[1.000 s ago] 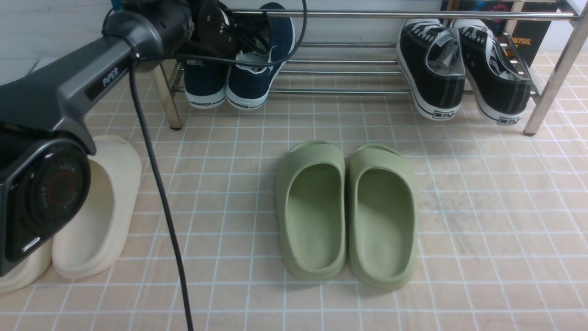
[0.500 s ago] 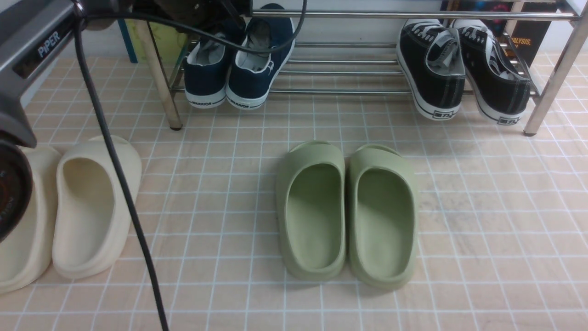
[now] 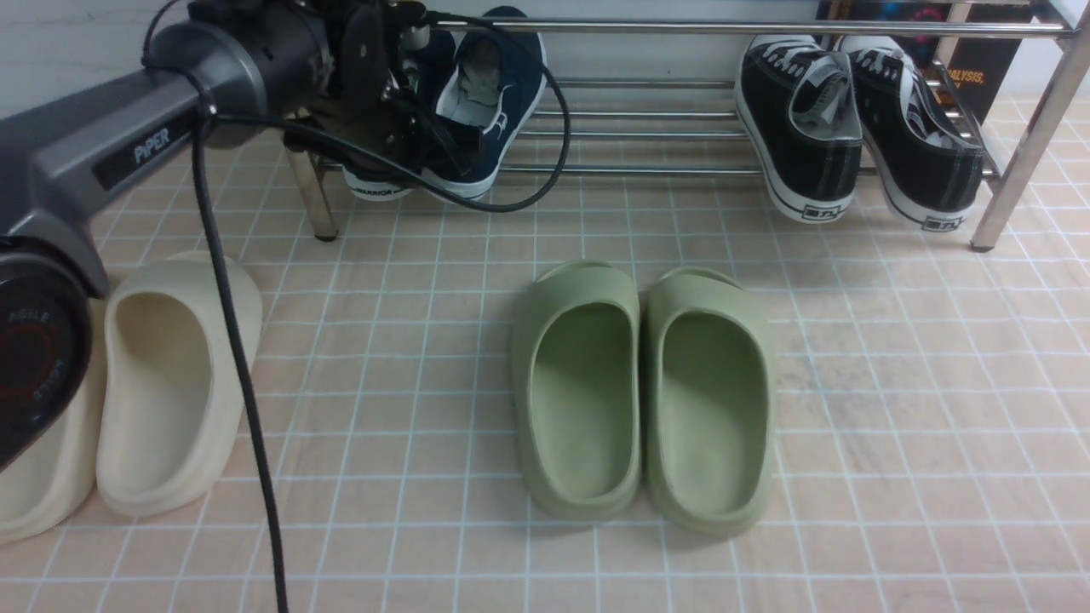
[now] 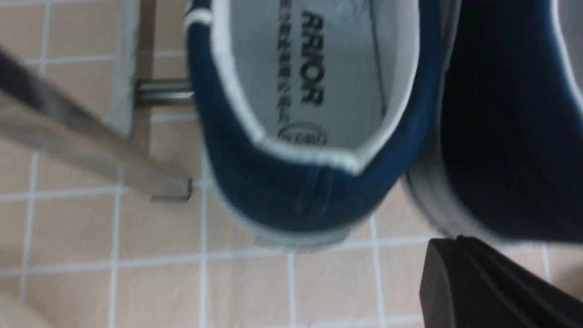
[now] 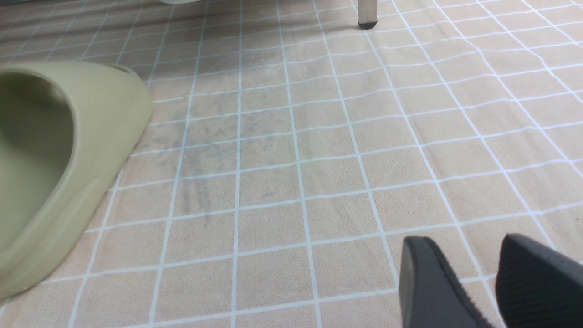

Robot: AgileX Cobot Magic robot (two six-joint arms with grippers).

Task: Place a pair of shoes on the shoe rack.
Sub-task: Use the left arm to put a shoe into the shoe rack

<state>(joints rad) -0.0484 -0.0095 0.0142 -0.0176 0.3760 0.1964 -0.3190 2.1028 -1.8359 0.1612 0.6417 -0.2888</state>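
The two navy slip-ons rest heel-down on the chrome shoe rack point(image 3: 647, 134) at its left end. The right one point(image 3: 490, 94) shows well; only the white "WARRIOR" heel point(image 3: 375, 189) of the left one shows behind my left arm. My left gripper point(image 3: 426, 140) hovers just in front of their heels. In the left wrist view its fingers point(image 4: 455, 255) look pressed together with nothing between them, below the heel of one navy shoe point(image 4: 291, 191) and beside the other point(image 4: 501, 136). My right gripper point(image 5: 473, 255) is open and empty, low over the tiled floor.
Two black lace-up sneakers point(image 3: 805, 119) stand on the rack's right end. A pair of green slides point(image 3: 583, 392) sits mid-floor, one also in the right wrist view point(image 5: 91, 136). Cream slides point(image 3: 170, 383) lie at the left. My left arm's cable point(image 3: 238, 383) hangs down.
My left arm lifted up above the navy shoes, then came back down in front of their heels. The shoes stayed on the rack.
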